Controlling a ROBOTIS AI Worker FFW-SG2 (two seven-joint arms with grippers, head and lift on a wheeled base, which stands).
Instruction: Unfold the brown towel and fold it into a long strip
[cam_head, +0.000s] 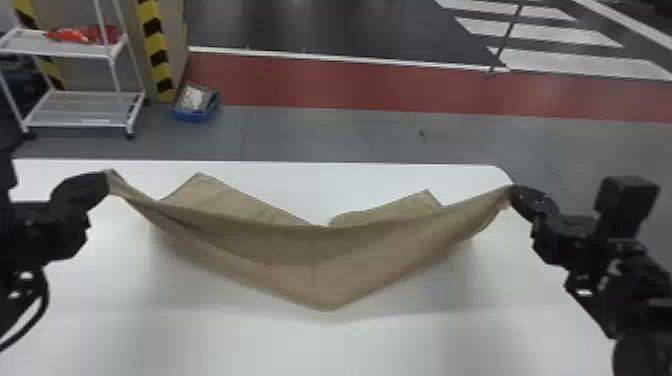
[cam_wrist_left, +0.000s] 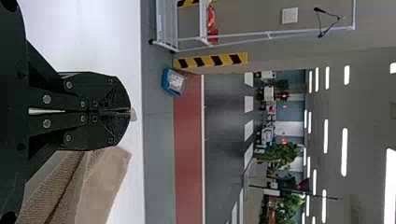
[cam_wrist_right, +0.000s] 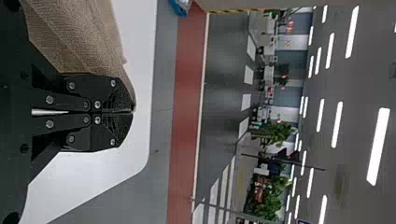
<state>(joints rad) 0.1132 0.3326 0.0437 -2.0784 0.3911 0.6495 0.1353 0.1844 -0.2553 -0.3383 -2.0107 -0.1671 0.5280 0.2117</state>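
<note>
Left hand (cam_head: 104, 182) and right hand (cam_head: 516, 193) are spread wide at opposite sides, each clamped on an upper corner of the brown towel (cam_head: 320, 260). Towel sags between them over the white worktop (cam_head: 325, 345), long axis left-right, middle dipping toward the robot. Blue bin (cam_head: 192, 117) on floor beyond holds pale stuff.

White table (cam_head: 225, 345) beneath brown towel (cam_head: 320, 270)

towel (cam_head: 320, 275) over table (cam_head: 300, 347) | cart (cam_head: 82, 107) behind table, left | bin (cam_head: 194, 117) right of cart
</note>
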